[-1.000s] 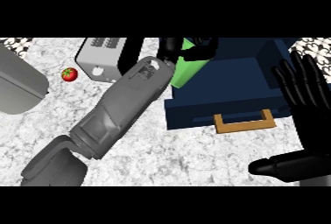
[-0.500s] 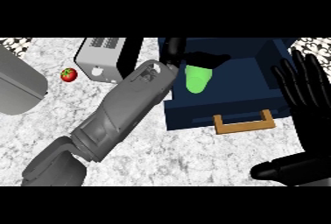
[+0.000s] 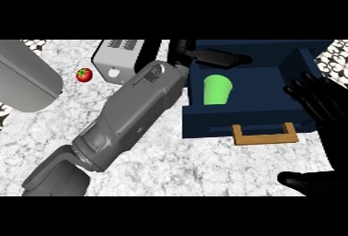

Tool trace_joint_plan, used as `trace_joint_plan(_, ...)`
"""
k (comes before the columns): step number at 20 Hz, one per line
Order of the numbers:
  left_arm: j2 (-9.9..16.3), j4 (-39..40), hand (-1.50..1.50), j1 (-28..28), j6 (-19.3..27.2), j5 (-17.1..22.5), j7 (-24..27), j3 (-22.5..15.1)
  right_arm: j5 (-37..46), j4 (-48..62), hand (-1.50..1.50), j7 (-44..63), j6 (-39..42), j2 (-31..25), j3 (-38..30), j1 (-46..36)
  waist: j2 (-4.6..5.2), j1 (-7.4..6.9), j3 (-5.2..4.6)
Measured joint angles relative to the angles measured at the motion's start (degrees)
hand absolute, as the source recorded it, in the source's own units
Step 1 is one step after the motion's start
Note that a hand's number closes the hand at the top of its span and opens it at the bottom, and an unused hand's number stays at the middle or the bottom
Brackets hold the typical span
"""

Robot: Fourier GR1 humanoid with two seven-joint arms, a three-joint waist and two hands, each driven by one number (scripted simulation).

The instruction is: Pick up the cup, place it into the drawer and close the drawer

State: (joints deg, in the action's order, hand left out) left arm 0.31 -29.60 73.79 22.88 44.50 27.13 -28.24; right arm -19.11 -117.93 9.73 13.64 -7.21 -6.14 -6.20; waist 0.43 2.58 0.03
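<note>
Now released: cup (image 3: 217, 89) lying inside the open drawer (image 3: 245, 119), no longer held. Left hand (image 3: 216, 57) lifted above it, fingers straightened. Right hand (image 3: 325, 105) at right edge, fingers spread.

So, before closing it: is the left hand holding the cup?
No, the green cup lies in the open drawer, apart from the left hand.

cup (image 3: 217, 90) lies in the open drawer (image 3: 234, 122), w/ the left hand (image 3: 214, 56) over the drawer's back at 12 o'clock. right hand (image 3: 326, 103) stands at 3 o'clock beside the drawer. toaster (image 3: 119, 62) sits at 11, tomato (image 3: 84, 74) just left of it, at 10.
</note>
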Motion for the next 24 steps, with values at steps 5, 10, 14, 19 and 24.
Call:
trace_joint_plan(5, 3.11, -5.63, -1.5, -2.62, -0.18, 0.75, -2.31, 2.43, 1.07, -0.45, 1.5, -0.16, 3.82, -3.58, -0.3, 1.39, -0.58, -2.18, -0.03)
trace_joint_plan(10, 7.19, -15.32, -1.5, -10.01, 1.72, 1.17, -4.13, 3.34, 5.02, -1.66, 1.5, -0.25, 6.46, -7.08, -0.23, 2.51, -1.04, -3.79, -0.06)
trace_joint_plan(14, 12.3, -24.64, -1.5, -18.14, 1.89, 1.48, -6.27, 3.49, 9.16, -1.49, 1.5, -1.08, 8.34, -9.1, 0.47, 3.82, -1.15, -4.5, -0.06)
trace_joint_plan(19, 19.06, -37.26, -1.5, -29.31, 1.64, 1.91, -8.92, 4.47, 15.4, -0.6, 1.5, -1.47, 7.85, -8.6, 3.04, 4.52, -0.99, -4.42, -0.04)
trace_joint_plan(24, 24.47, -47.0, -1.5, -40.18, -0.5, 2.6, -9.84, 6.6, 23.66, 3.45, 1.5, -3.42, 6.62, -7.82, 6.78, 3.05, -0.74, -4.19, -0.03)
